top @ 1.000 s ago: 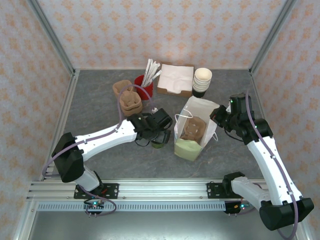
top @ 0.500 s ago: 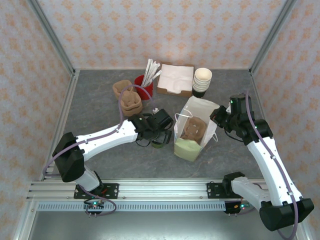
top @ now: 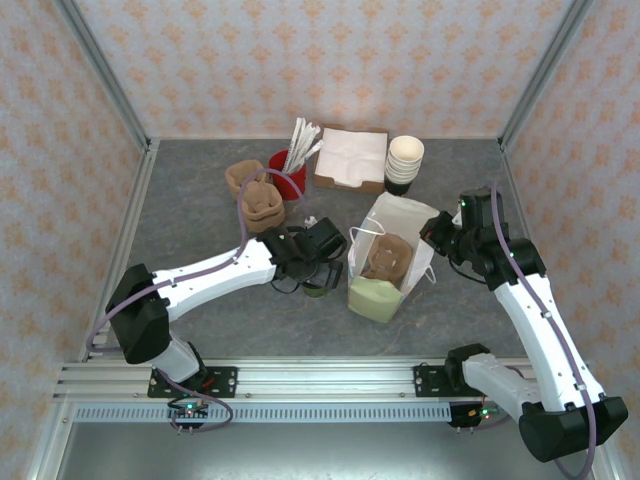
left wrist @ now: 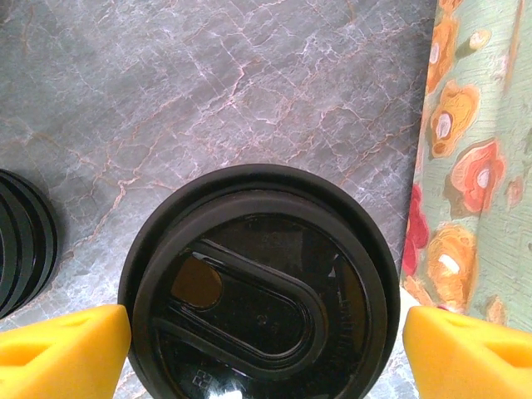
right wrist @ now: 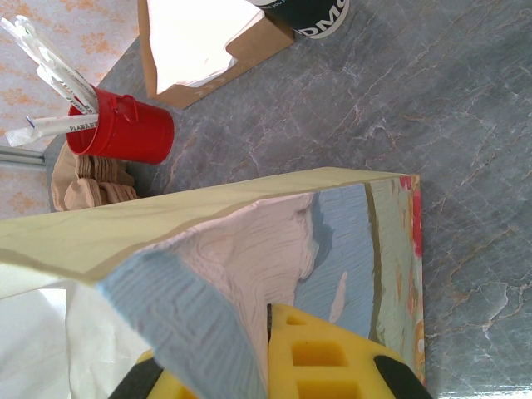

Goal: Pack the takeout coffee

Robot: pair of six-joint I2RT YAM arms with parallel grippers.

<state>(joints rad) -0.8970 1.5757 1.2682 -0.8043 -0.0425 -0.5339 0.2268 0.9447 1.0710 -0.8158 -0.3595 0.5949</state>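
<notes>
The takeout coffee (left wrist: 258, 283) stands on the table just left of the paper bag (left wrist: 474, 166), its round black lid seen from above. My left gripper (left wrist: 266, 349) is open and straddles the lid, one yellow fingertip (left wrist: 66, 349) on each side. From above, the cup (top: 320, 289) peeks out under that gripper (top: 320, 278). The paper bag (top: 385, 292) stands open with a brown cup carrier (top: 385, 255) inside. My right gripper (top: 438, 238) is shut on the bag's right rim (right wrist: 249, 224), pinched against its yellow finger (right wrist: 332, 357).
A red cup of straws (top: 290, 170), a box of napkins (top: 350, 158) and a stack of cream cups (top: 404, 160) stand at the back. Brown carriers (top: 255, 195) are stacked at back left. A stack of black lids (left wrist: 21, 241) lies left of the coffee.
The left gripper has opened slightly wider over the cup. The bag and the right arm have stayed still.
</notes>
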